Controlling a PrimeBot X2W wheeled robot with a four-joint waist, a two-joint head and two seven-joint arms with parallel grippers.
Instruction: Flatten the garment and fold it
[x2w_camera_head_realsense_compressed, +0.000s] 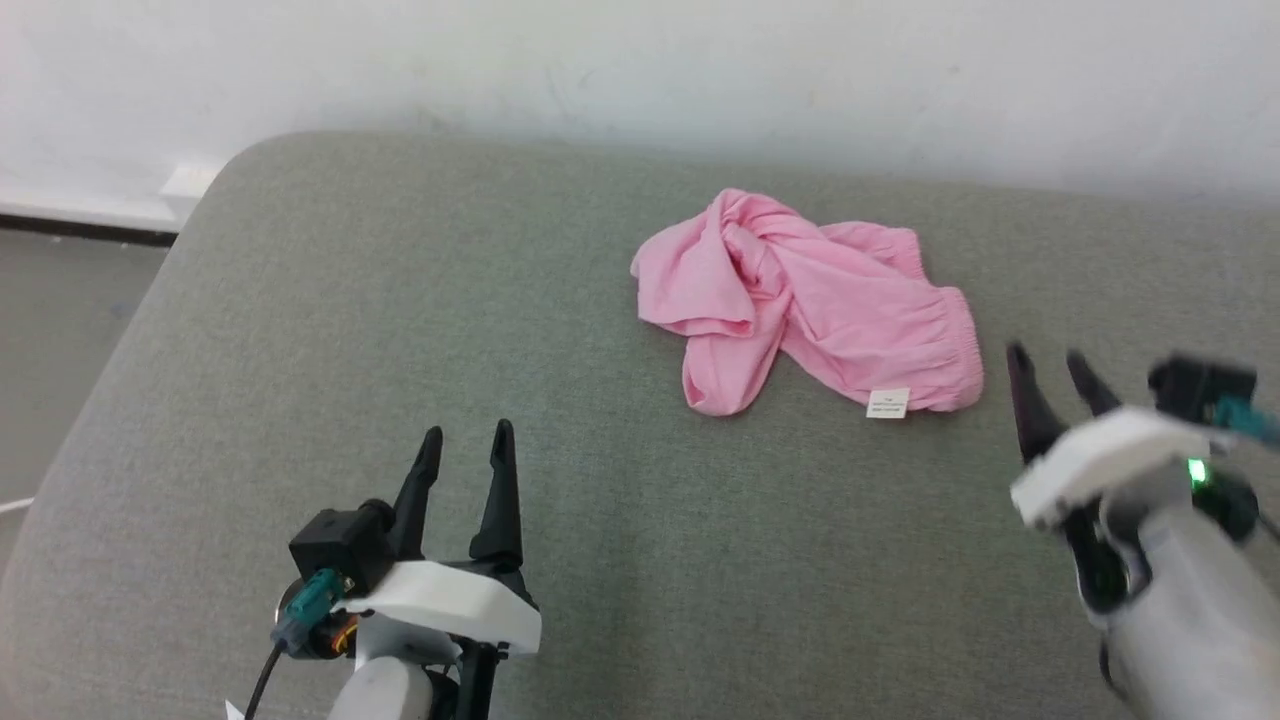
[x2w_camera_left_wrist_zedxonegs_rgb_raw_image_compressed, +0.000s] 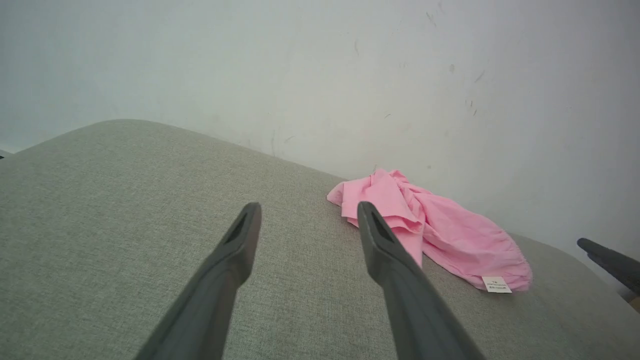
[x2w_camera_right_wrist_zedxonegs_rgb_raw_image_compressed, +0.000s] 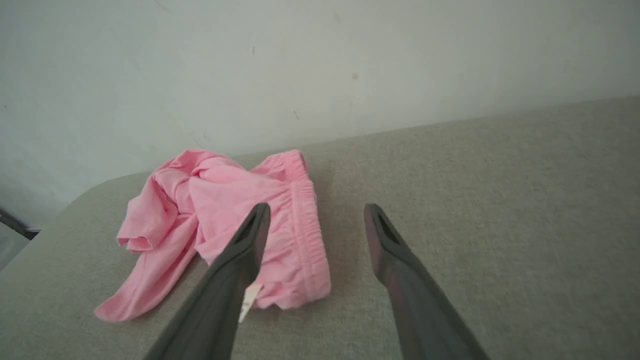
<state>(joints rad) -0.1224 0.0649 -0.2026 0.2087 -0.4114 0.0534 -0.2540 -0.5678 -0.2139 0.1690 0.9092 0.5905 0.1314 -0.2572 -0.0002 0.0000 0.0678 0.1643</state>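
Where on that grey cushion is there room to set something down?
The cushion is bare between the left gripper and the pink shorts, and all along its left side. It is tight on the right, where the right gripper hangs close beside the waistband.

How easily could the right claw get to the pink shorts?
Probably easily, yes. The right gripper is open beside the shorts, near their waistband, and only bare grey cushion lies between them.
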